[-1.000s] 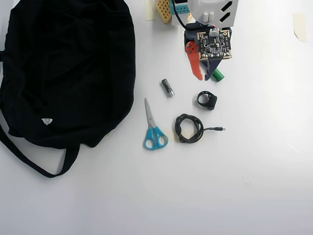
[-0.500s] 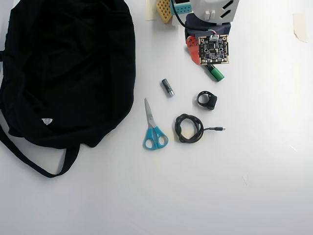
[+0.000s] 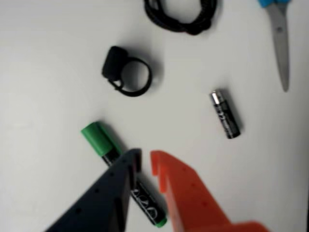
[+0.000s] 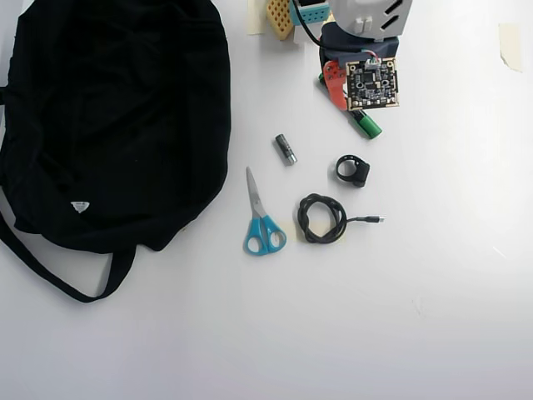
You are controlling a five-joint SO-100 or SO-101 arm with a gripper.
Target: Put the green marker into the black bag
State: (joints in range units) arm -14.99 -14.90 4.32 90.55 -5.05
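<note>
**Fingers hover over the green marker on the bench**

In the overhead view, the black bag lies slack on the white bench, well to the left of the fingers, its strap trailing off its lower edge. Between bag and fingers sit the blue-handled scissors and the small grey-and-black battery.

In the wrist view, the gripper has its dark finger on the left and its orange finger on the right, a narrow gap between the tips. The green marker lies flat on the bench and runs under that gap; its green cap sticks out beyond the dark finger's tip. The fingers do not press on the barrel.

Beyond the fingertips lies a black ring clip, farther on the coiled black cable, and to the right the battery.
</note>
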